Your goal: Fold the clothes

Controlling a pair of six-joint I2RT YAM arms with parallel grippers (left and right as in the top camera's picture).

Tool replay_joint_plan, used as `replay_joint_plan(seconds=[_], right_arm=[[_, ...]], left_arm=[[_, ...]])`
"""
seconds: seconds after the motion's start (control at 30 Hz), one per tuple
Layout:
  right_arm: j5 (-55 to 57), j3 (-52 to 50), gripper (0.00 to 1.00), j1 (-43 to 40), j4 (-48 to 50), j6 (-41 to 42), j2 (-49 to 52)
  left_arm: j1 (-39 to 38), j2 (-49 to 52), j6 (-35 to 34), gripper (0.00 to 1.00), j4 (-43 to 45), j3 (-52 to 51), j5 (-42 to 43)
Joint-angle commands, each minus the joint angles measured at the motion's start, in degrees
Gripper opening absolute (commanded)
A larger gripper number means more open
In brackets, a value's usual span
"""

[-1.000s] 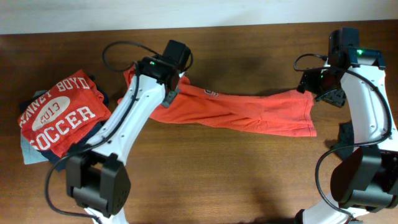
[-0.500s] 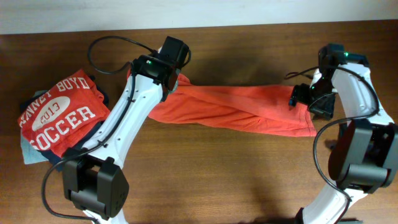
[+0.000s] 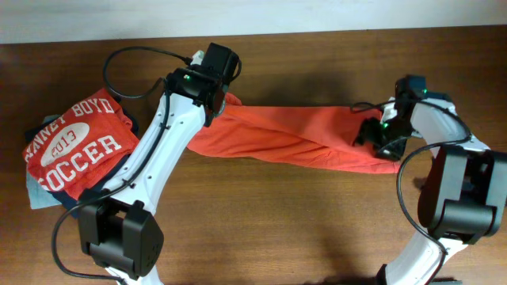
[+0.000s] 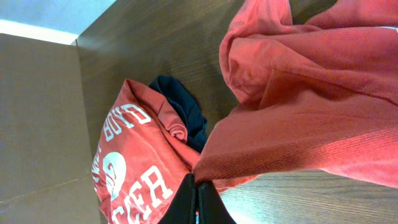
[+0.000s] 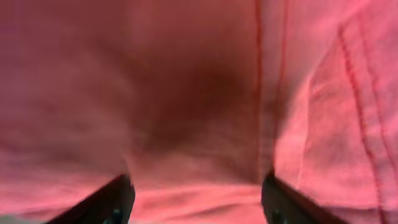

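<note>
An orange-red garment lies stretched and twisted across the middle of the table. My left gripper is shut on its left end, pinching a fold of cloth and holding it lifted. My right gripper is open and pressed down over the garment's right end, where the cloth fills the view between the spread fingers. A folded red shirt printed with white "SOCCER" lettering lies on a stack at the far left, and it also shows in the left wrist view.
A dark navy garment and a light blue piece lie under the soccer shirt at the left. The table's back edge meets a pale wall.
My right gripper has moved left and down from beside the garment's right edge onto the cloth. My left gripper has shifted slightly up and back, and the garment is stretched straighter.
</note>
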Motion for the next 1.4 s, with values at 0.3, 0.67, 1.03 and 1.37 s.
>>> replay_joint_plan(seconds=[0.3,0.67,1.03,1.37], right_arm=[[1.8,-4.0,0.7,-0.1,0.0,-0.8,0.6],[1.2,-3.9,0.35,-0.2,6.9,5.2,0.6],[-2.7,4.4,0.04,-0.2,-2.0,3.2,-3.4],[-2.8,3.4,0.48,2.2,-2.8,3.3,-3.8]], left_arm=[[0.6,-2.2,-1.5,0.01,-0.1,1.5,-2.1],[0.6,-2.2,-1.5,0.01,-0.3,1.5,-2.1],[0.6,-2.2,-0.2,0.01,-0.5,1.5,-2.1],[0.6,-2.2,-0.2,0.0,-0.5,1.5,-2.1]])
